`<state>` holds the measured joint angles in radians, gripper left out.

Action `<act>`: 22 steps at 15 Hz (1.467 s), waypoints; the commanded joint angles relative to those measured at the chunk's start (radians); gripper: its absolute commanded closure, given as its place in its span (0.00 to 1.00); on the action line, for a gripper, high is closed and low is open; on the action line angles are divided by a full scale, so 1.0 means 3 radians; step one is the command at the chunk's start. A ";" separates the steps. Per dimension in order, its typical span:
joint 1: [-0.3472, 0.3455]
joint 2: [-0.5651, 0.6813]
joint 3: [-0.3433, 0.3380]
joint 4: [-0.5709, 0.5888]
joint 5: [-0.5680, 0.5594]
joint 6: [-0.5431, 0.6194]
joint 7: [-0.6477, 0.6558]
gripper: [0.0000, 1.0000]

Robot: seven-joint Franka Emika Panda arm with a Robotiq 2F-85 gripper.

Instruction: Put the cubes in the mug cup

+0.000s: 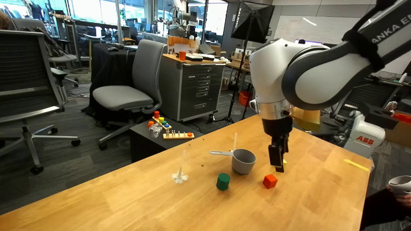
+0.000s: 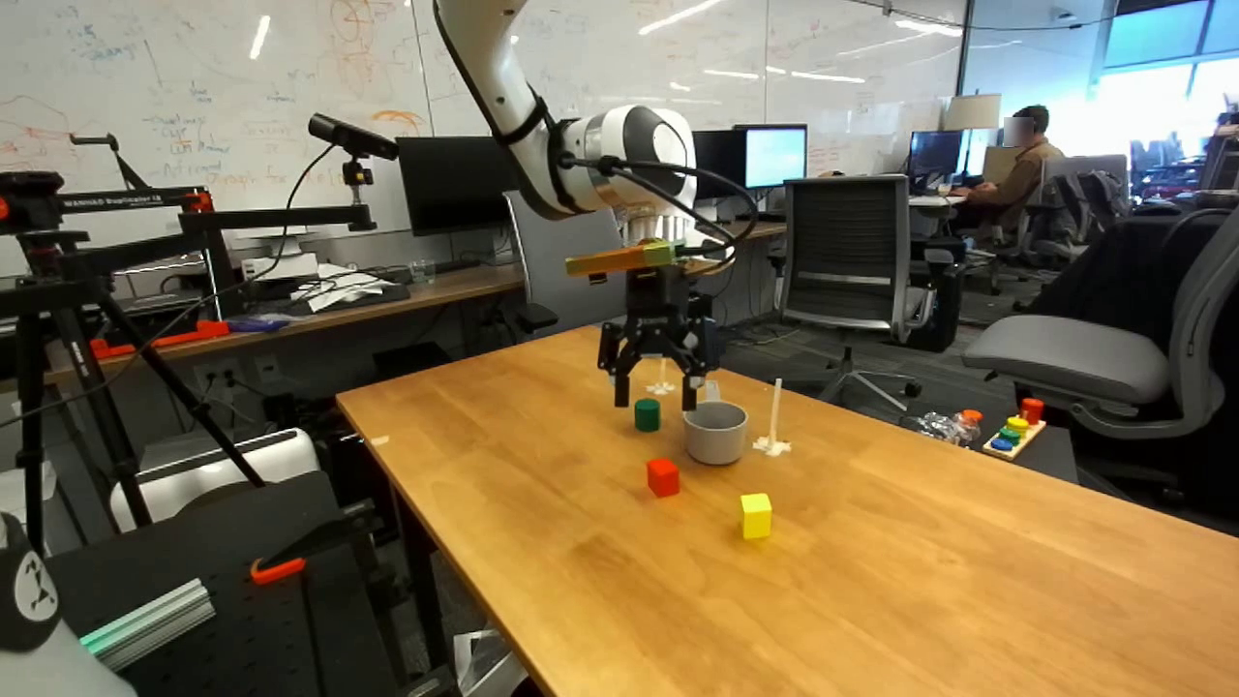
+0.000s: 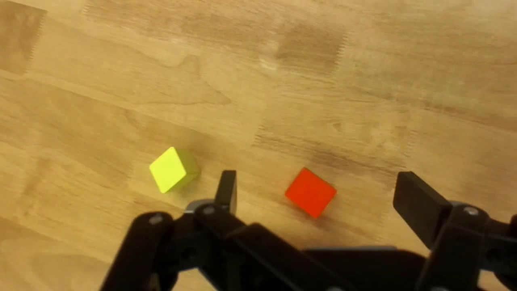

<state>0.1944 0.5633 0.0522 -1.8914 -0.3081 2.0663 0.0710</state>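
Gripper: spread wide, empty.
Red cube: likely target; cornerwise to fingers; rotate square to faces before lowering.

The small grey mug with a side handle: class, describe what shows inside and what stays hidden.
Inside the grey mug, both exterior views show only bare inner surface; its near wall hides at least part of the bottom. Outside stand the green cylinder, red cube and yellow cube.

Scribbled whiteboard, chairs, bright windows
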 commanded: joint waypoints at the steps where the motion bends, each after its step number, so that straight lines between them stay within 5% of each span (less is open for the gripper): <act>1: 0.0158 0.0127 0.0028 0.0100 -0.0110 -0.0095 -0.0011 0.00; 22: 0.0266 0.0951 -0.0134 0.0802 -0.0335 -0.0140 0.0011 0.00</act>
<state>0.2580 0.8224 0.0152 -1.6965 -0.4122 2.0594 0.0631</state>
